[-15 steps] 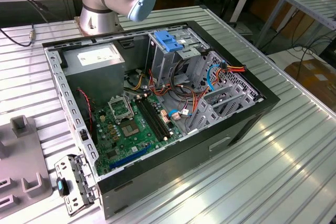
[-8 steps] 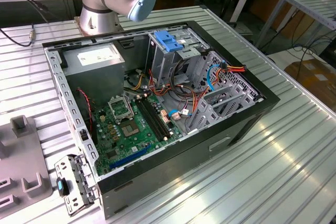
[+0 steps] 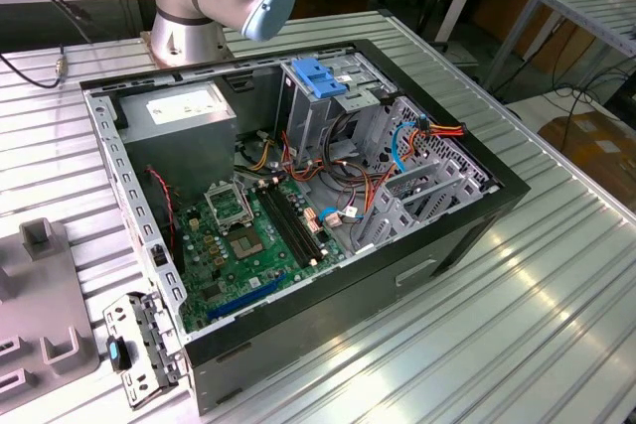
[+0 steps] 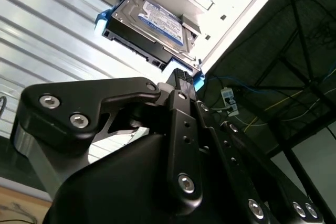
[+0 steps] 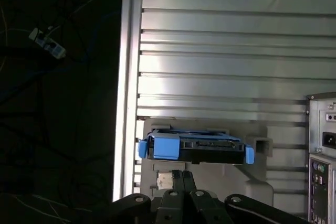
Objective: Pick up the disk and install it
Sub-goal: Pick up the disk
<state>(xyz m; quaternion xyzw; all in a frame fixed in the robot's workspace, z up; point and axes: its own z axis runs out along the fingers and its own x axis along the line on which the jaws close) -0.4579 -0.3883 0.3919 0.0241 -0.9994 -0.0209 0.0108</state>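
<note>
Disk (image 5: 194, 148) sits in a grey cradle (image 5: 226, 178) on the slatted table (image 5: 226, 51), close to the table's edge. Its connector end faces the gripper (image 5: 184, 176) and its blue rails are exposed, probably for an easy grab. Gripper is just short of it, not touching; fingers (image 5: 176, 183) look pressed together and empty. In the exterior view an open computer case (image 3: 447, 245) lies mid-frame, likely for top access. Inside: motherboard (image 3: 238, 235), power supply (image 3: 184, 116) upper left, drive cage (image 3: 318, 126) with blue latch (image 3: 320, 76) upper centre.
</note>
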